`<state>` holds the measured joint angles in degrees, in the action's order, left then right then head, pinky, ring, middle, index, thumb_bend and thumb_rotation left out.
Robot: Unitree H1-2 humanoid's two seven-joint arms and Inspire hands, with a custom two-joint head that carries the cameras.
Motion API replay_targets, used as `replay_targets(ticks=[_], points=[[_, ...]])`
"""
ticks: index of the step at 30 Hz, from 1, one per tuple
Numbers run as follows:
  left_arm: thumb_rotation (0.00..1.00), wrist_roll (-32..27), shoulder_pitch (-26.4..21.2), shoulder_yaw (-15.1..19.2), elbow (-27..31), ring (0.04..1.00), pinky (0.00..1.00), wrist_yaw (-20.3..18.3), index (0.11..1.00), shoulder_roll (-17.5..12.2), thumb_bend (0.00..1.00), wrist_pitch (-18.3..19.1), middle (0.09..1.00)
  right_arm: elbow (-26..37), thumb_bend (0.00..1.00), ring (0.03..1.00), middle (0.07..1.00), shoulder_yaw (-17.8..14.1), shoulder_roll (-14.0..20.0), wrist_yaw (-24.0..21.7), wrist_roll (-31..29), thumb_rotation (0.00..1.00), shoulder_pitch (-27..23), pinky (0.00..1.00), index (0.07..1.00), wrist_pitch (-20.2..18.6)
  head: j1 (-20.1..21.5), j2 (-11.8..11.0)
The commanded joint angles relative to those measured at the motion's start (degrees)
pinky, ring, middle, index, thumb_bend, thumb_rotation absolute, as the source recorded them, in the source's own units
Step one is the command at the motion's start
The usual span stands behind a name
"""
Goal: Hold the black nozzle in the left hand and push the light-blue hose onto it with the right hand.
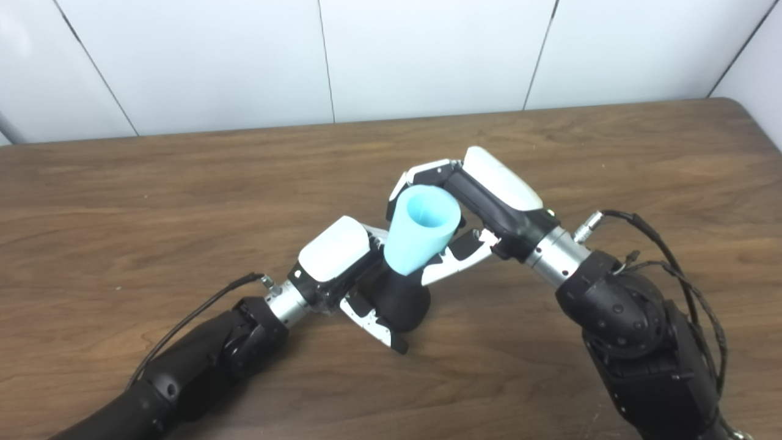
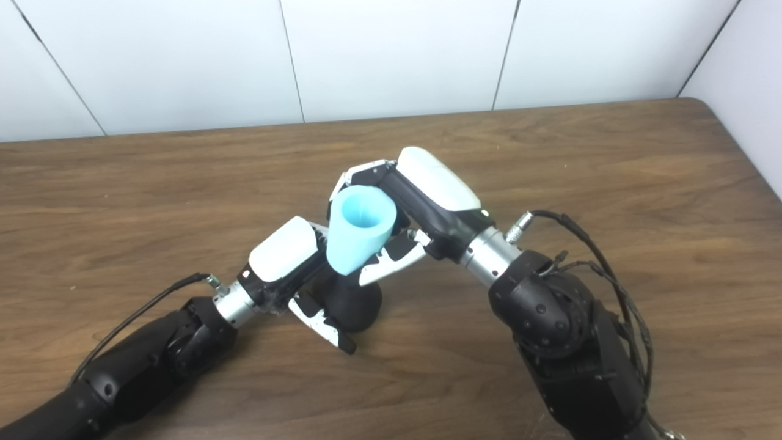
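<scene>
Hose (image 1: 423, 229) sits on nozzle (image 1: 400, 301), narrow end down, wide open mouth up and tilted toward the camera. Blue overlaps black at the neck; how deep the overlap goes is hidden by fingers.

Left hand (image 1: 348, 275): closed around the nozzle's flared black body, thumb along its front, fingers mostly hidden behind. Nozzle base appears to rest on or just above the table (image 1: 122, 201); cannot tell which.

Right hand (image 1: 467, 208): closed on the hose, fingers curled over the far rim, thumb (image 1: 455, 264) pressed against the lower blue wall just beside the joint. Both hands nearly touch at the joint.

Progress, as judged: grasping is done for both parts, and the parts are aligned and mated. Push looks mostly complete, since no gap shows between blue and black in either view. Left, if anything: a last press to seat the hose fully, then release. Hose axis leans a little off the nozzle's, so seating may be uneven.
</scene>
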<state>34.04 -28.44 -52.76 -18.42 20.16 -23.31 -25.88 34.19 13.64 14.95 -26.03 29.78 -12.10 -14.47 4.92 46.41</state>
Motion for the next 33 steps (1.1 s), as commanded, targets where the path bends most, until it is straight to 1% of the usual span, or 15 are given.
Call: replay_targets(ticks=[1,3,6,7,13,17,22,27,30,33], points=[[0.00,-1.41,9.77,-3.89,-3.61,0.501,0.39,1.56,0.481,3.07,0.52,-1.04,0.489,2.51,0.53,0.140,0.470,0.23,0.83,-1.70,-1.27,0.00,-1.67,0.09,0.483,-0.68,0.06,0.04],[0.00,-1.64,9.88,-3.61,-3.43,0.504,0.39,0.96,0.481,3.10,0.52,-1.04,0.490,2.79,0.53,0.116,0.469,0.29,0.90,-1.81,-1.57,0.00,-1.65,0.07,0.482,-0.81,0.06,0.04],[0.00,-1.63,10.06,-3.24,-3.38,0.504,0.39,0.45,0.480,3.21,0.52,-1.04,0.491,3.04,0.53,0.124,0.469,0.26,0.76,-1.70,-1.72,0.00,-1.42,0.08,0.482,-0.50,0.06,0.04],[0.00,-1.60,10.06,-3.15,-3.45,0.504,0.39,0.11,0.480,3.24,0.52,-1.04,0.491,3.04,0.53,0.126,0.469,0.26,0.69,-1.57,-1.62,0.00,-1.27,0.08,0.482,-0.31,0.16,-0.27],[0.00,-1.43,10.02,-3.19,-3.35,0.504,0.39,0.28,0.482,3.21,0.52,-1.04,0.490,3.21,0.53,0.118,0.469,0.79,0.95,-1.50,-0.12,0.00,-0.87,0.07,0.483,0.45,0.16,-0.27],[0.00,-1.32,10.10,-3.27,-3.28,0.501,0.39,0.63,0.479,3.19,0.52,-1.04,0.491,2.70,0.53,0.115,0.469,1.54,1.03,-0.03,2.38,0.00,-0.19,0.07,0.482,3.08,0.24,-0.22],[0.00,-1.50,10.06,-3.32,-3.16,0.500,0.39,0.33,0.481,3.17,0.52,-1.04,0.489,1.30,0.53,0.123,0.469,1.89,0.44,2.53,5.50,0.00,1.08,0.08,0.482,5.59,0.27,-0.35],[0.00,-1.54,9.99,-3.48,-3.21,0.498,0.39,0.43,0.478,3.13,0.52,-1.04,0.492,-0.37,0.53,0.123,0.469,2.03,0.16,4.88,7.33,0.00,2.04,0.08,0.483,7.72,0.28,-0.32],[0.00,-1.45,10.10,-3.11,-3.17,0.503,0.40,-0.34,0.478,3.16,0.52,-1.04,0.493,-1.91,0.53,0.124,0.469,1.98,-0.35,7.31,8.00,0.00,2.71,0.08,0.483,9.96,0.29,-0.46],[0.00,-1.35,9.94,-3.64,-3.44,0.498,0.40,1.04,0.477,3.23,0.52,-1.04,0.493,-3.99,0.53,0.133,0.469,1.82,-0.94,10.00,7.78,0.00,3.40,0.08,0.483,12.68,0.30,-0.53]])
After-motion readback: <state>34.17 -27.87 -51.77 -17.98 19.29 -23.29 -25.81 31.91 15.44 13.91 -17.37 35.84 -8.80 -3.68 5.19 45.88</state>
